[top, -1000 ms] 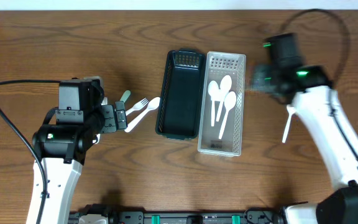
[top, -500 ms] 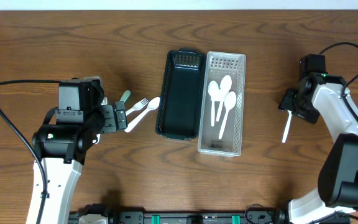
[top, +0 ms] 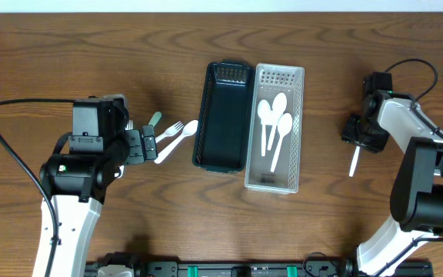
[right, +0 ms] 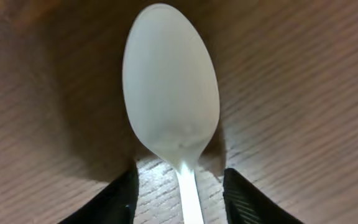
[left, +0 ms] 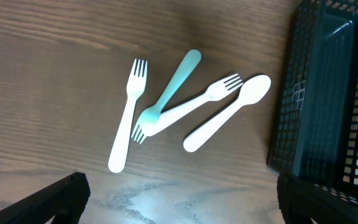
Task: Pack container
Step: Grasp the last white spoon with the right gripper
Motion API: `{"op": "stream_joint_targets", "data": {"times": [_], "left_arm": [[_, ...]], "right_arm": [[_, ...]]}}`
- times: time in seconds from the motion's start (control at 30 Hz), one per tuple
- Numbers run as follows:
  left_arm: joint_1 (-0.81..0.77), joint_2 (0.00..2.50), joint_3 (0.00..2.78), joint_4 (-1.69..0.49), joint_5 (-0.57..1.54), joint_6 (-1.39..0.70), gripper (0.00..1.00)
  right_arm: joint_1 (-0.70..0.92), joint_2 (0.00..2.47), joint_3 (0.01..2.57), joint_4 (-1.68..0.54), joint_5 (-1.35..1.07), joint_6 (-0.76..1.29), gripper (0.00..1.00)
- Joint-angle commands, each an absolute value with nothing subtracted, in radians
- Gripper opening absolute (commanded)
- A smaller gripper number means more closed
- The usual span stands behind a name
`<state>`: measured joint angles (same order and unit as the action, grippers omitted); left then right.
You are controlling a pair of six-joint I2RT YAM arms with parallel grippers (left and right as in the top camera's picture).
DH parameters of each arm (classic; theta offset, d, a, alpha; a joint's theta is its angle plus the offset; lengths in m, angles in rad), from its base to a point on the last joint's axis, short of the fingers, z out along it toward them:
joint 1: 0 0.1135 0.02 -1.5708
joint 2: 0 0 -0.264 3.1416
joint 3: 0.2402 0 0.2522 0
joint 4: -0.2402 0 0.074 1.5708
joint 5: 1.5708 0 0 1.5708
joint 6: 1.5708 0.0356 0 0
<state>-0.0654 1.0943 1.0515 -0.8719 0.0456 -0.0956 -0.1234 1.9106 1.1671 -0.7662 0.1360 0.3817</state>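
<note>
A white spoon lies on the table at the right; its handle shows in the overhead view. My right gripper is low over it and open. In the right wrist view the gripper has one finger on each side of the handle, neither touching. My left gripper is open and empty, just left of loose cutlery: two white forks, a teal fork and a white spoon. A black basket and a clear tray holding three white spoons stand mid-table.
The black basket's mesh wall fills the right side of the left wrist view, close to the loose white spoon. The left arm's cable loops over the table at far left. The right arm's cable arcs at far right.
My right arm has swung away from the clear tray to the right and come down over the white spoon on the table. The left arm and the cutlery have not moved.
</note>
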Motion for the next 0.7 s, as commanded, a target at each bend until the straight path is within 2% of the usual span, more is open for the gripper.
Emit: {"op": "stream_joint_targets", "data": {"times": [0.0, 0.13, 0.23, 0.47, 0.53, 0.67], "left_arm": [[-0.059, 1.097, 1.070, -0.875, 0.033, -0.079, 0.98], [-0.059, 1.097, 1.070, -0.875, 0.033, -0.079, 0.98], [-0.059, 1.097, 1.070, -0.875, 0.033, -0.079, 0.98], [-0.059, 1.097, 1.070, -0.875, 0.033, -0.079, 0.98], [-0.059, 1.097, 1.070, -0.875, 0.033, -0.079, 0.98], [-0.059, 1.097, 1.070, -0.875, 0.033, -0.079, 0.98]], "right_arm": [[-0.132, 1.957, 1.161, -0.767, 0.138, 0.381, 0.42], [-0.131, 1.960, 1.161, -0.769, 0.133, 0.381, 0.30], [-0.131, 1.960, 1.161, -0.769, 0.123, 0.380, 0.28], [-0.131, 1.960, 1.161, -0.781, 0.123, 0.380, 0.13], [-0.131, 1.959, 1.161, -0.789, 0.123, 0.380, 0.06], [-0.131, 1.945, 1.164, -0.797, 0.123, 0.379, 0.01]]}}
